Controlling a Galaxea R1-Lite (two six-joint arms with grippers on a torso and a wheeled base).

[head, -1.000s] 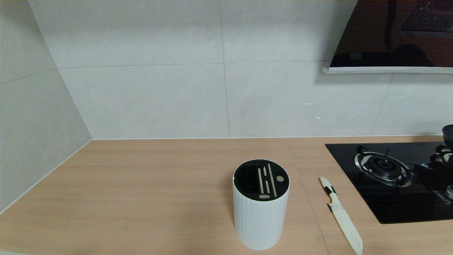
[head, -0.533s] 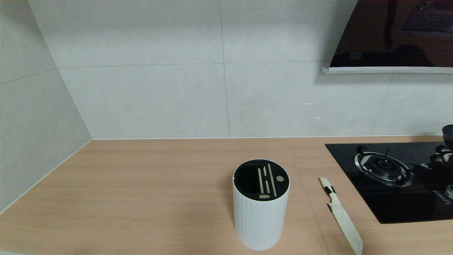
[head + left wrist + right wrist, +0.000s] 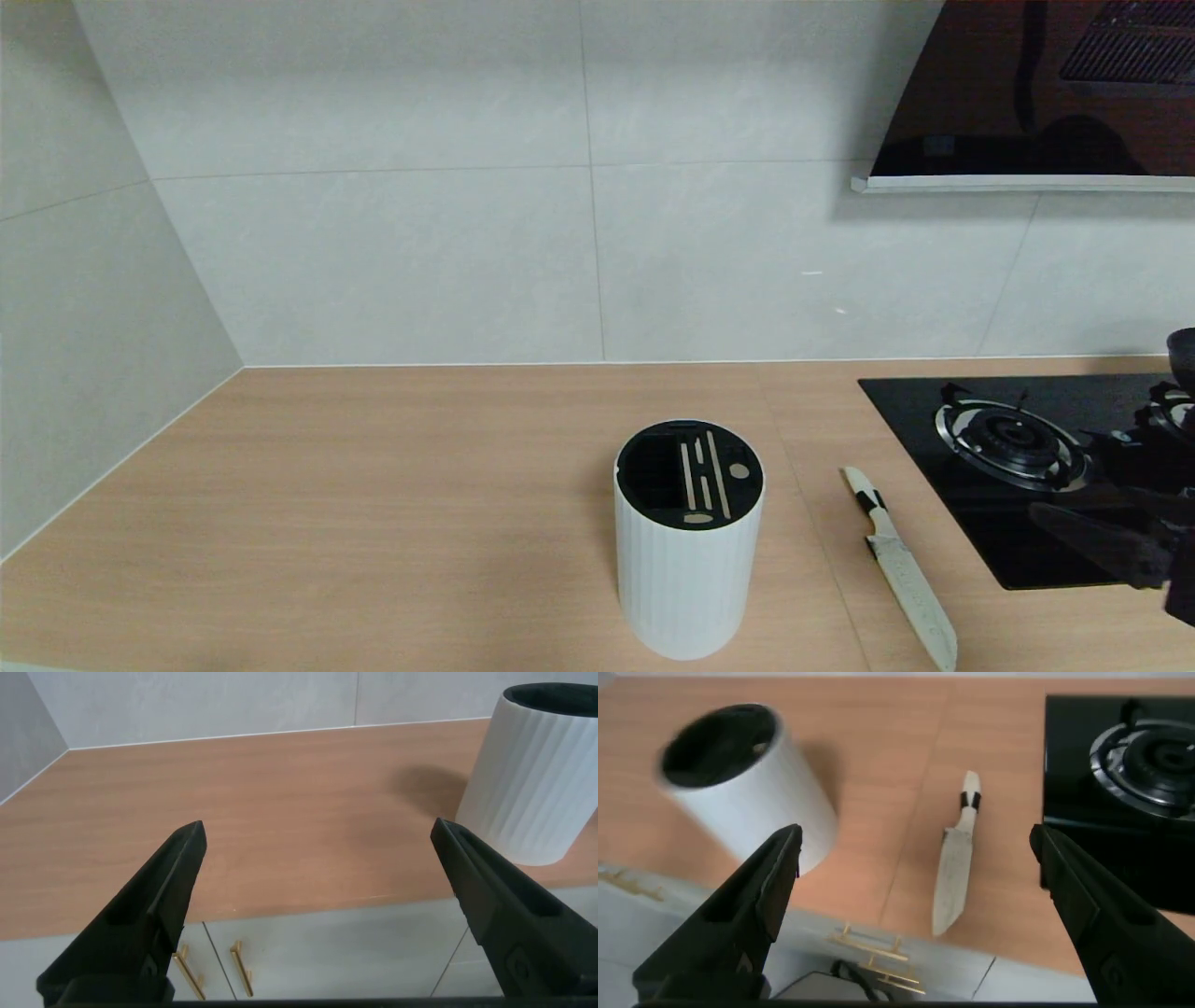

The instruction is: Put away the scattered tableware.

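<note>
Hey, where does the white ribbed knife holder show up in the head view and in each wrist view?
Head view: the white holder stands at the near middle of the wooden countertop, left of the knife.
Left wrist view: the white holder stands near the countertop's front edge.
Right wrist view: the white holder, seen from above, stands beside the knife.
Shared landmark: the wooden countertop.

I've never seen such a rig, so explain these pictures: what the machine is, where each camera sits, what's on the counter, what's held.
This is a two-armed robot in a kitchen. The wide picture comes from a camera on its head; the other two from cameras on its wrists, where the dark prongs are the left gripper and right gripper. Both are open and hold nothing. On the wooden counter stands a white ribbed knife holder; a knife lies flat beside it, near a gas stove.
</note>
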